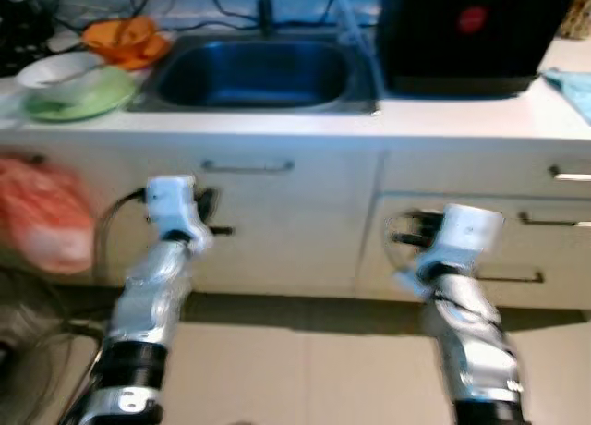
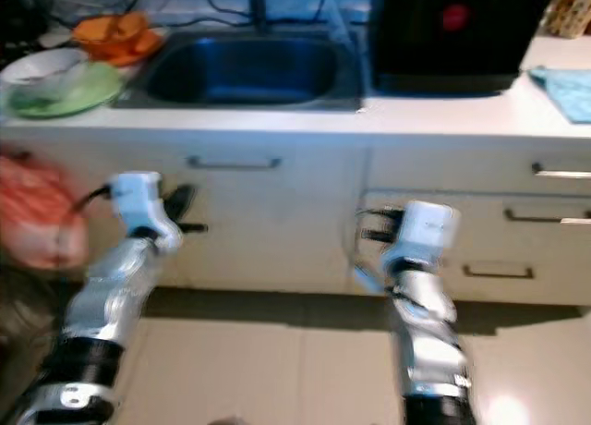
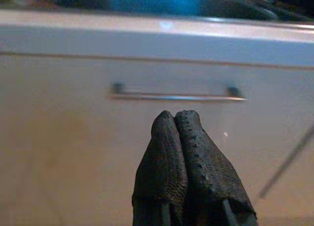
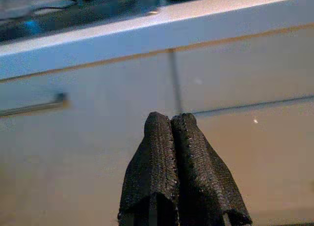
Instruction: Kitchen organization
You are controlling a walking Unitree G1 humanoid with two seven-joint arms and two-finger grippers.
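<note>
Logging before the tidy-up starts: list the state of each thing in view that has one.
Left end effector: shut, empty.
Right end effector: shut, empty.
Cream cabinet door with metal bar handle: closed.
Stainless steel sink: empty.
White bowl: on green plate.

One sink [image 1: 254, 74]. One green plate [image 1: 88, 100], one white bowl [image 1: 57, 70], one orange bowl [image 1: 125, 39]. One black appliance [image 1: 471, 32]. One red bag [image 1: 42, 214]. One blue cloth [image 1: 571, 88]. Two grippers, left [image 3: 175, 122] and right [image 4: 170, 123], both closed.
</note>
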